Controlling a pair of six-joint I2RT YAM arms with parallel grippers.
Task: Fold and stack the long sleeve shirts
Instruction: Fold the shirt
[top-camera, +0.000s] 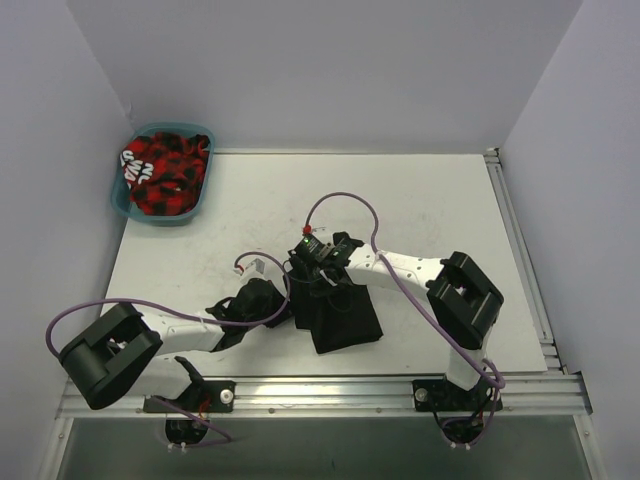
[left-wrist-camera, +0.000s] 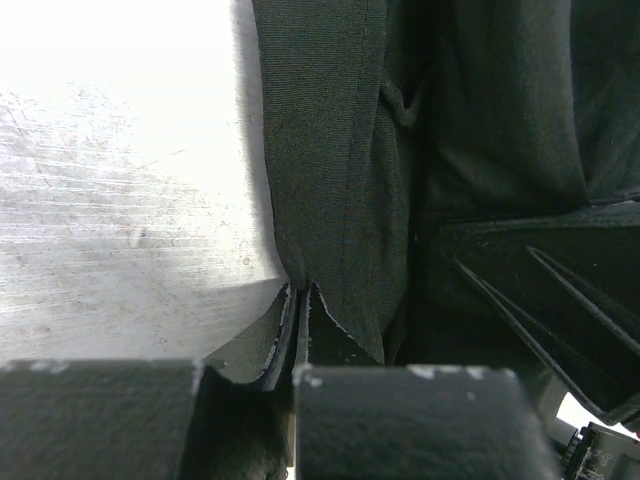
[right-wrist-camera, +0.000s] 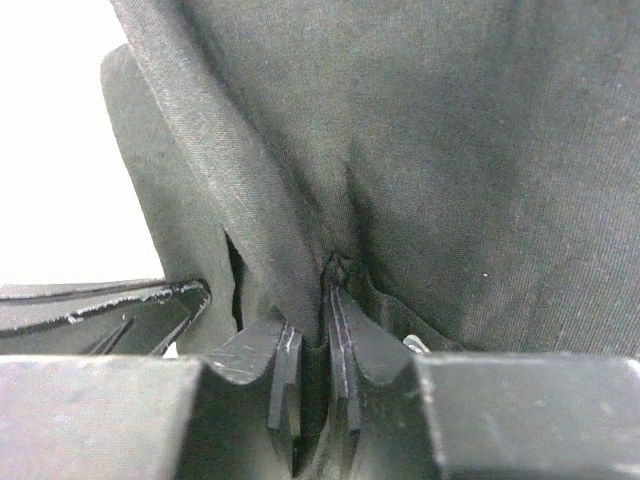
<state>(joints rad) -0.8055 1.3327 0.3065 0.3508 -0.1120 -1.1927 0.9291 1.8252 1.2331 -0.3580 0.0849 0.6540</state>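
A black long sleeve shirt (top-camera: 350, 320) lies bunched near the table's front edge, between my two arms. At its left edge my left gripper (top-camera: 286, 302) is shut, its tips (left-wrist-camera: 298, 290) pinching a narrow hem fold of the black cloth (left-wrist-camera: 330, 150) just above the table. My right gripper (top-camera: 318, 280) comes at the shirt's far edge from the right. In the right wrist view its jaws (right-wrist-camera: 315, 275) are shut on a thick fold of the black cloth (right-wrist-camera: 450, 150). The two grippers sit close together, and each wrist view catches a finger of the other.
A teal basket (top-camera: 122, 205) at the table's back left holds a red-and-black patterned garment (top-camera: 165, 172). The white table (top-camera: 430, 200) stretches behind and to the right of the shirt. A metal rail (top-camera: 520, 250) runs along the right edge.
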